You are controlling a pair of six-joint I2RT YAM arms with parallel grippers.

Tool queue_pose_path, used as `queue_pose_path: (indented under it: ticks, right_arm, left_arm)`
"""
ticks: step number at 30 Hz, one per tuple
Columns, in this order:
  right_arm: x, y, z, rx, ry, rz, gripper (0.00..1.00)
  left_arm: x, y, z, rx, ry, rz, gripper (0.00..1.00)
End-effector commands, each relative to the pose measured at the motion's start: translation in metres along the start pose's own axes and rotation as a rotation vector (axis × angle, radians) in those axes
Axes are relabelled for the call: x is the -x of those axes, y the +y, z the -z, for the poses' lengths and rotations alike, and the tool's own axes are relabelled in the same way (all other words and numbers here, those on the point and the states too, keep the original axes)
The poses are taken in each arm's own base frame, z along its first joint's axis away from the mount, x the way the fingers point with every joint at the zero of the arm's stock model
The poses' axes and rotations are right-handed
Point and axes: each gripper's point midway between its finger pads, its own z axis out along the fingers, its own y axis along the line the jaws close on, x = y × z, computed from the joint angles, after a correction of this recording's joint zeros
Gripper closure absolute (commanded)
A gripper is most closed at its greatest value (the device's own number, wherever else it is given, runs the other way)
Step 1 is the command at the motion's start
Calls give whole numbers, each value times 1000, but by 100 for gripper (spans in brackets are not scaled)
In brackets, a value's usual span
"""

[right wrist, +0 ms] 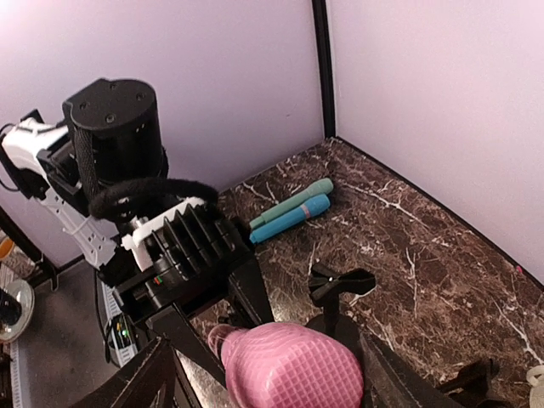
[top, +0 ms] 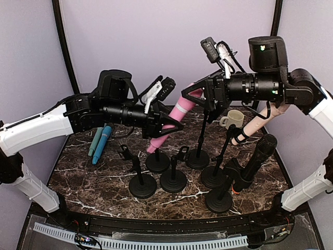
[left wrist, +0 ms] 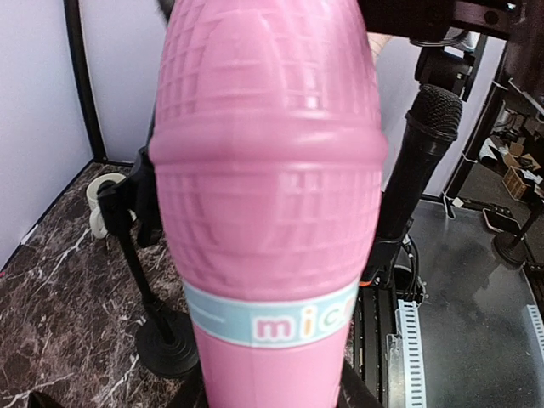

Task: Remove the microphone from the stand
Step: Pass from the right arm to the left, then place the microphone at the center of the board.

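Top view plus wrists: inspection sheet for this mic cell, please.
Surface: dark veined marble tabletop.
Job's things: pink microphone tilted between both grippers; whether it is clear of its stand cannot be told.
Clutter: spare black stands; black microphone at right; teal microphone and blue microphone lying flat; cream mug.
Grippers: left gripper shut on the pink handle; right gripper open around its head.
Cables: loops above the right wrist.
Surroundings: lilac walls, black frame posts.

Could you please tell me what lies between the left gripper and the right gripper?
The pink microphone lies there. It slants up from the left gripper on its body to the right gripper at its head. The top view shows this best.
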Motion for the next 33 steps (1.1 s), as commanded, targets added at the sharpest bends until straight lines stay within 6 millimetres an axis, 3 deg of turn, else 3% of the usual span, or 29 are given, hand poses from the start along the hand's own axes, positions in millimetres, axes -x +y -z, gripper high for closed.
queue_pose_path:
  ticks: [1, 8, 11, 15, 20, 25, 33]
  right_arm:
    - [46, 3, 30, -2, -199, 37, 22]
    - [64, -6, 44, -63, -278, 76, 20]
    - [67, -11, 46, -96, -288, 82, 20]
    - [70, -13, 47, -108, -296, 92, 21]
    - [69, -14, 47, -110, -295, 96, 22]
    - [65, -13, 43, -94, -282, 84, 22]
    - [57, -16, 33, -96, -263, 67, 23]
  left_arm:
    - [5, 27, 28, 132, -2, 93, 100]
    - [10, 82, 73, 325, 11, 182, 100]
    - [-1, 123, 105, 451, 15, 253, 100]
    - [-44, 170, 137, 591, 66, 388, 100]
    - [-133, 209, 152, 689, 170, 586, 100]
    - [-197, 226, 156, 788, 295, 656, 100]
    - [-256, 243, 144, 836, 429, 716, 95]
